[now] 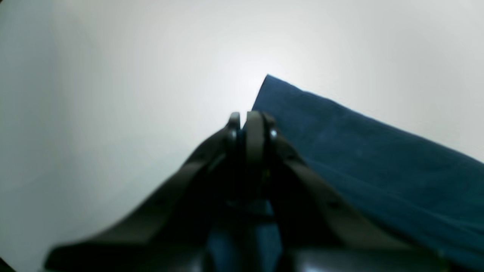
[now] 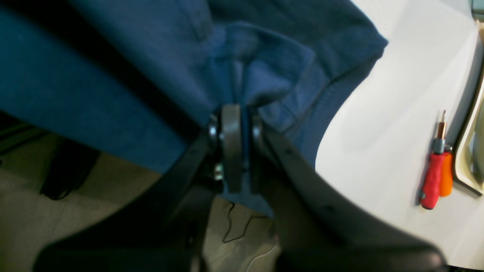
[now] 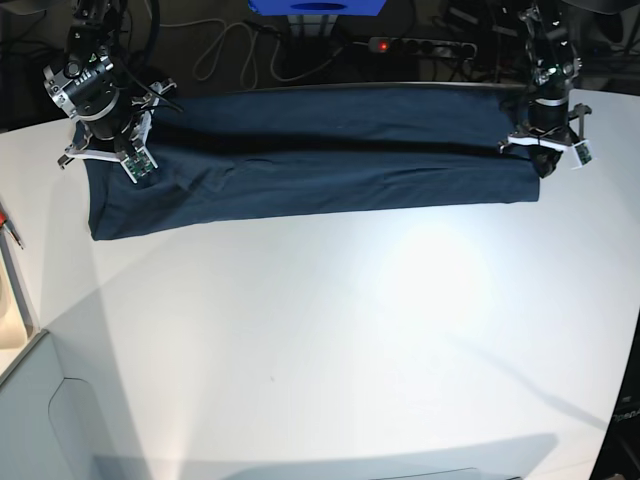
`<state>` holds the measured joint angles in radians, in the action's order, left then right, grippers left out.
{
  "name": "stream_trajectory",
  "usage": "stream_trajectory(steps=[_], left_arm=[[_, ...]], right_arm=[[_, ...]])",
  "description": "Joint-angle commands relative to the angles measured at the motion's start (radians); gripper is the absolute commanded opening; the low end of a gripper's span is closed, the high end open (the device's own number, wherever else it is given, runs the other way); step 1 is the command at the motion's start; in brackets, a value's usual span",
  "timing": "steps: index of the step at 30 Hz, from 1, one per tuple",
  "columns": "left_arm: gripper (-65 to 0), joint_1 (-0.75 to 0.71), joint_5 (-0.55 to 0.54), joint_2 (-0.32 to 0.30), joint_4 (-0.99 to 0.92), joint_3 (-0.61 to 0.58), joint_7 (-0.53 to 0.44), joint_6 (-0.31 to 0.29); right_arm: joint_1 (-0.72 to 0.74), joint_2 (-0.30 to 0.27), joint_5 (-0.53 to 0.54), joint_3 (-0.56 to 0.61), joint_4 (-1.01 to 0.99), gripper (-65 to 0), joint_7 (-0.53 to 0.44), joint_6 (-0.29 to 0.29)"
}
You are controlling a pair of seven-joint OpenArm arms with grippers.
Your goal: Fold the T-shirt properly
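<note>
The dark navy T-shirt (image 3: 310,160) lies folded into a long band along the far side of the white table (image 3: 330,330). My left gripper (image 3: 541,160) is at the band's right end. In the left wrist view its fingers (image 1: 244,118) are shut on the edge of the shirt (image 1: 378,158), near a corner. My right gripper (image 3: 108,150) is at the band's left end. In the right wrist view it (image 2: 239,110) is shut on bunched cloth of the shirt (image 2: 113,75), which hangs past the table's edge there.
A red-handled screwdriver (image 2: 432,177) and an orange one (image 2: 447,173) lie beside a cream tray rim (image 2: 467,151) on the table's left side. Cables and a power strip (image 3: 420,45) lie on the floor behind the table.
</note>
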<state>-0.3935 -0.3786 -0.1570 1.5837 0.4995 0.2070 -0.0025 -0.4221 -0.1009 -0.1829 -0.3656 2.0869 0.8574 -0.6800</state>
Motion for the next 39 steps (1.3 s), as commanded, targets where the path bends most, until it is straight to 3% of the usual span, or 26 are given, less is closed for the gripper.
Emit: stream_trajectory(steps=[1, 4, 8, 12, 14, 18, 27, 39], left_arm=[[-65.0, -0.002, 0.002, 0.0, 0.017, 0.004, -0.027, 0.003], [-65.0, -0.002, -0.003, 0.003, 0.017, 0.004, -0.027, 0.002], [-65.0, -0.002, -0.003, 0.003, 0.019, 0.004, -0.021, 0.002], [-49.0, -0.018, -0.004, 0.003, 0.025, 0.006, -0.021, 0.009], [-41.8, -0.031, -0.004, 0.003, 0.056, 0.006, -0.021, 0.008], [-35.3, -0.06, -0.004, 0.004, 0.137, 0.008, -0.021, 0.005], [-35.2, -0.077, -0.004, -0.002, 0.12, 0.011, -0.022, 0.003], [-35.2, -0.121, -0.004, 0.023, 0.094, 0.008, -0.021, 0.003]], right_arm=[[-0.001, -0.007, -0.002, -0.003, 0.014, -64.4, -0.008, -0.018], [0.025, -0.006, -0.002, 0.0, 0.014, -63.5, 0.0, -0.018], [0.035, -0.012, -0.002, -0.003, -0.009, -50.3, 0.001, -0.018], [0.029, -0.012, -0.002, -0.005, -0.009, -29.0, -0.005, -0.018], [0.029, -0.009, -0.002, -0.005, -0.006, -23.4, -0.005, -0.018], [0.035, 0.003, 0.001, -0.017, -0.002, -22.6, -0.005, -0.018], [0.082, 0.036, 0.001, 0.024, -0.081, -22.6, -0.008, -0.018], [0.128, 0.033, 0.0, 0.027, -0.173, -22.6, -0.008, -0.018]])
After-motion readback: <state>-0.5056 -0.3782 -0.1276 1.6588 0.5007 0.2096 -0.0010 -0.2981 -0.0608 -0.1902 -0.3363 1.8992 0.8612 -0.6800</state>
